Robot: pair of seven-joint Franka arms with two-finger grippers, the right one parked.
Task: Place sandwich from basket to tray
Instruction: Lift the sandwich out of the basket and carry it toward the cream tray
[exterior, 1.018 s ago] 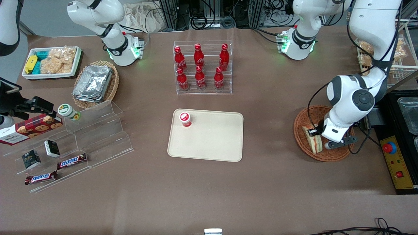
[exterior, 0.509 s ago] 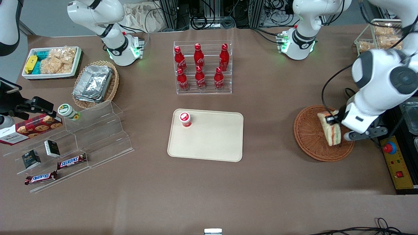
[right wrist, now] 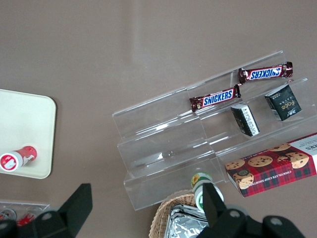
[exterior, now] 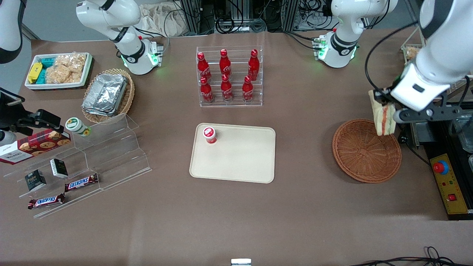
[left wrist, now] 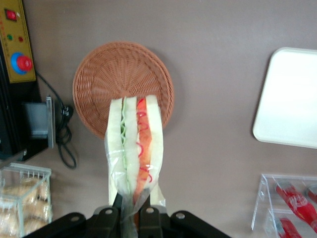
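Observation:
My left gripper (exterior: 384, 105) is shut on the sandwich (exterior: 383, 114), a wrapped wedge of white bread with red and green filling, and holds it high in the air above the basket's rim. The round reddish-brown basket (exterior: 366, 150) lies empty below. In the left wrist view the sandwich (left wrist: 135, 148) hangs between my gripper's (left wrist: 130, 214) fingers over the basket (left wrist: 104, 82). The cream tray (exterior: 240, 159) lies mid-table with a small red-capped bottle (exterior: 209, 135) on its corner; part of the tray (left wrist: 292, 99) also shows in the left wrist view.
A clear rack of red cola bottles (exterior: 228, 77) stands farther from the camera than the tray. A yellow control box with a red button (exterior: 445, 177) sits beside the basket at the working arm's end. Acrylic steps with snacks (exterior: 74, 162) lie toward the parked arm's end.
The gripper has lifted the sandwich out of the basket and risen well above it, moving nearer to the front camera. The basket is now empty.

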